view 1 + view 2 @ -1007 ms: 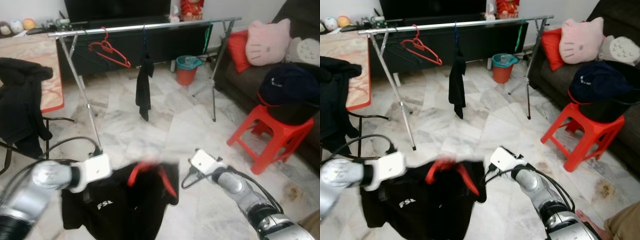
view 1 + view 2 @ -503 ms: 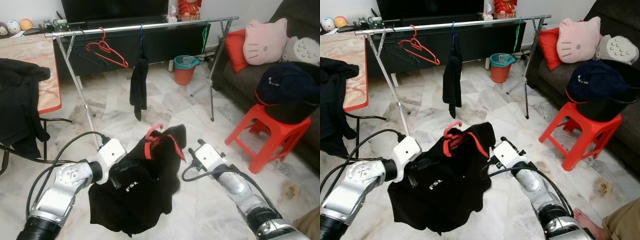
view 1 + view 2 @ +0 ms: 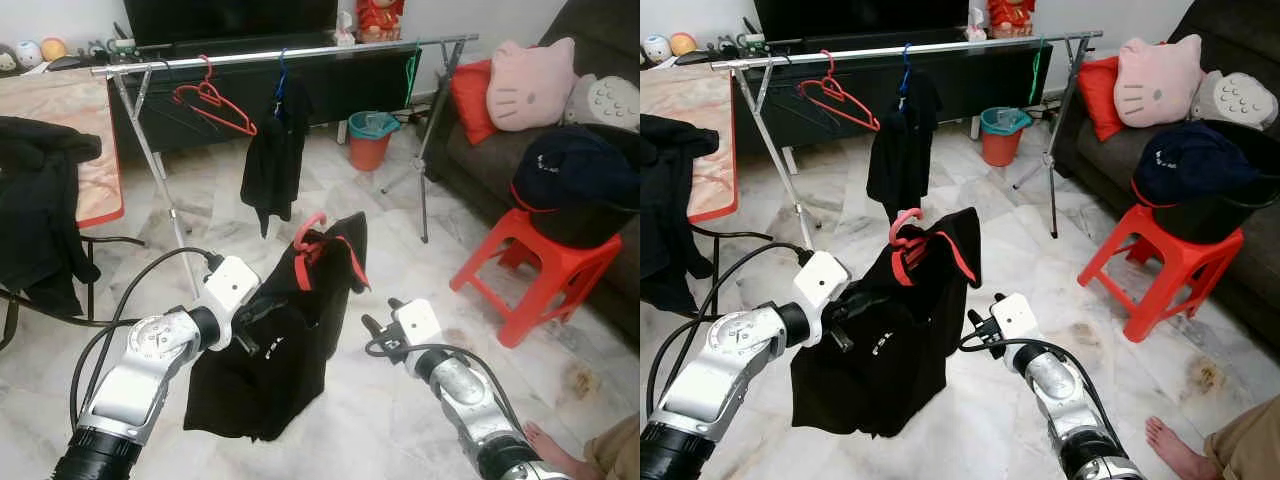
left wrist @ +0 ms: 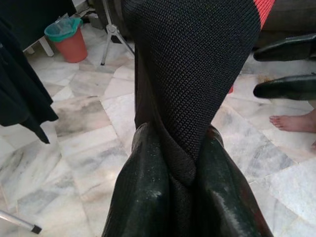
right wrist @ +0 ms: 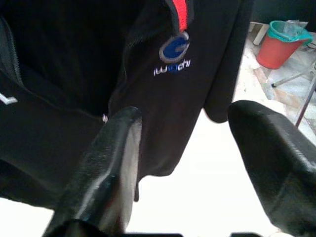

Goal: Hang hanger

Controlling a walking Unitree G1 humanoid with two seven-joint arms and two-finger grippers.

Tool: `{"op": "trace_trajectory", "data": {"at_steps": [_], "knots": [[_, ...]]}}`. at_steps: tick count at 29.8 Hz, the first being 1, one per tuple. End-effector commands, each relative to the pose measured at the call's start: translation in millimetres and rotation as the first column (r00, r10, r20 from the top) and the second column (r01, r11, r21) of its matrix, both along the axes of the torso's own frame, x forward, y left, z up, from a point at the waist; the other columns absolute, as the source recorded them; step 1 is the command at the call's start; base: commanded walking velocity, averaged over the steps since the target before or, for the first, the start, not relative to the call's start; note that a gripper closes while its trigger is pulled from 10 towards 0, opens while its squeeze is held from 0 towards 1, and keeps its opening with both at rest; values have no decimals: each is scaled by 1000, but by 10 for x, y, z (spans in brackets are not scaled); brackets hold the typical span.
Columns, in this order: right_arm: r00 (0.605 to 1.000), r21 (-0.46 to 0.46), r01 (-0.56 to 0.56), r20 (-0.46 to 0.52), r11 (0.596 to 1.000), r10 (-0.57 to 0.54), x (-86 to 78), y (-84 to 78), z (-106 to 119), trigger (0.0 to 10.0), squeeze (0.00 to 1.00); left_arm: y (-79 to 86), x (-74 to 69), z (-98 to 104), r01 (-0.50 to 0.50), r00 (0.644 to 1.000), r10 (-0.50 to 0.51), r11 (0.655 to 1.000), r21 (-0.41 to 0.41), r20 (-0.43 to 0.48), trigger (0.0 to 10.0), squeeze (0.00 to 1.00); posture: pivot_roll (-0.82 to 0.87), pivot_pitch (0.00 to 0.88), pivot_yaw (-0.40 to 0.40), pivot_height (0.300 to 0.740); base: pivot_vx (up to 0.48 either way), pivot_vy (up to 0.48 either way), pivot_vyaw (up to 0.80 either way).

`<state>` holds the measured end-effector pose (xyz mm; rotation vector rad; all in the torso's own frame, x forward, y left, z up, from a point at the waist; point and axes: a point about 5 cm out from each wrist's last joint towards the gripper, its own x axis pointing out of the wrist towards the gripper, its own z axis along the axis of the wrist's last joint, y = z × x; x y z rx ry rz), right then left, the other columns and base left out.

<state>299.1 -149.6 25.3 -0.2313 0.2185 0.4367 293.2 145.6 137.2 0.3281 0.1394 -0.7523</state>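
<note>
L gripper (image 4: 190,163) is pinching a fold of the black jacket (image 3: 270,350), fingers (image 4: 143,187) closed tight on the cloth, per L wrist view. Jacket is hanging on a red hanger (image 3: 312,240) w/ the hook pointing up, held off the floor at centre of the head views, at approx 9 o'clock from the R gripper. R gripper (image 5: 190,148) is sitting just beside the jacket's lower edge, fingers (image 5: 113,158) spread wide, gripping nothing; jacket front w/ blue logo is showing between them in R wrist view.

Metal clothes rail (image 3: 300,52) is running across the room at 12 o'clock, well apart from the held jacket. On it: a bare red hanger (image 3: 215,100) twd 11, a black garment (image 3: 272,160) on a blue hanger at 12, a green hanger (image 3: 411,65) twd 1. Red bucket (image 3: 370,138) is standing on the floor behind the rail. Red stool (image 3: 540,275) w/ a dark tub on it is at 2 o'clock, beside the sofa w/ a pink cat cushion (image 3: 530,82). A person's bare foot (image 3: 1175,445) is resting on the marble floor at 4 o'clock.
</note>
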Motion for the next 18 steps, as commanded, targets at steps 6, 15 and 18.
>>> {"op": "trace_trajectory", "data": {"at_steps": [6,15,18], "knots": [[1000,-41,2,18,999,-1,41,2,28,10000,0,-99,-5,239,18,997,-13,998,-56,79,10000,0,80,0,-39,740,0,0,0],[992,47,3,126,999,-9,124,58,205,10000,0,-168,-60,236,26,996,-21,998,-64,81,10000,0,89,0,-42,740,0,0,0],[982,72,29,183,997,-41,197,73,318,10000,0,-205,-77,215,35,997,-30,997,-66,77,10000,0,86,0,-42,740,0,0,0]]}}
